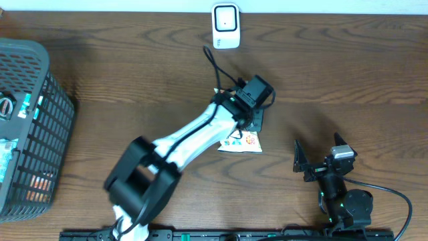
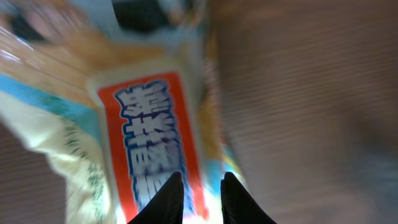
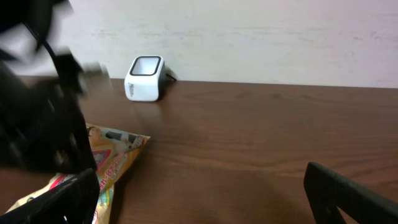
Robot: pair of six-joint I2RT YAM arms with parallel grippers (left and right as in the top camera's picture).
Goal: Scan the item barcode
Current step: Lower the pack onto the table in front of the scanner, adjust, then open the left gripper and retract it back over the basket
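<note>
A snack packet [image 1: 242, 142], yellow and white with a red label, sits at the table's middle, mostly hidden under my left arm. In the left wrist view the packet [image 2: 149, 130] fills the picture, blurred, and my left gripper [image 2: 202, 180] is part open just over it, the two black fingers a narrow gap apart. From overhead the left gripper [image 1: 249, 124] is in the air above the packet. The white barcode scanner [image 1: 226, 27] stands at the table's far edge, also seen in the right wrist view [image 3: 144, 79]. My right gripper [image 1: 319, 164] rests open at the front right, nothing between its fingers [image 3: 348, 194].
A dark mesh basket [image 1: 27, 134] with several packaged items stands at the left edge. My left arm's black cable [image 1: 215, 67] loops above the table near the left gripper. A pale wall backs the table in the right wrist view.
</note>
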